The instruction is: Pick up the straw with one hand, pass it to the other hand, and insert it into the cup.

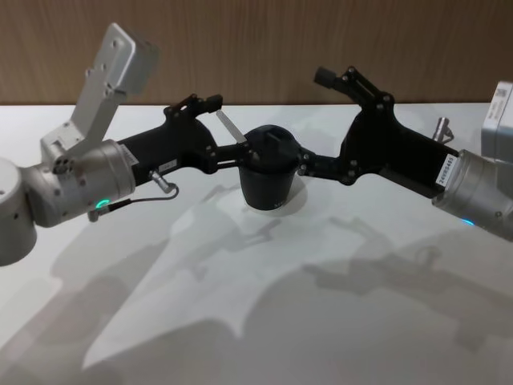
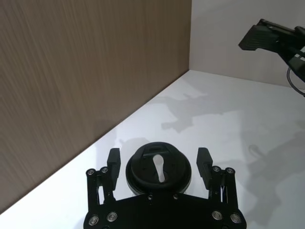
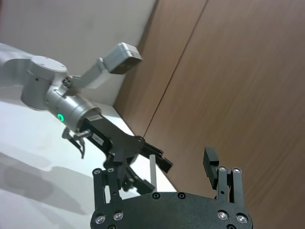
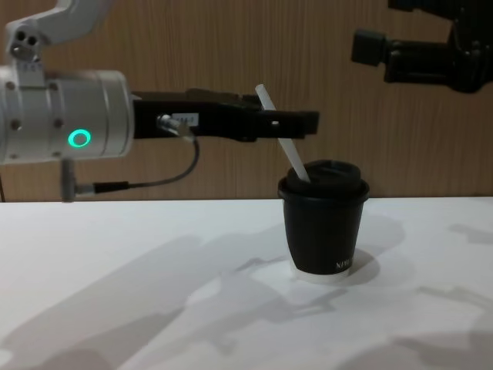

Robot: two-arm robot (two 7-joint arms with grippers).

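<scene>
The straw (image 4: 282,139) stands tilted in the cup (image 4: 323,229), its lower end in the lid near the cup's left edge, its upper end leaning up and to the left. The cup sits upright on the white desk (image 1: 240,321), near the desk's far edge by the wooden wall (image 1: 264,48).

The left end effector (image 4: 296,123) reaches in level from the left at the height of the straw's upper part; its fingers (image 2: 113,160) are spread wide on either side of the cup's lid, gripping nothing. The straw passes behind its near finger, and contact between them cannot be judged.

The right end effector (image 1: 314,122) is on the cup's right, raised above lid height and apart from the straw, with its fingers (image 3: 210,162) wide and empty
</scene>
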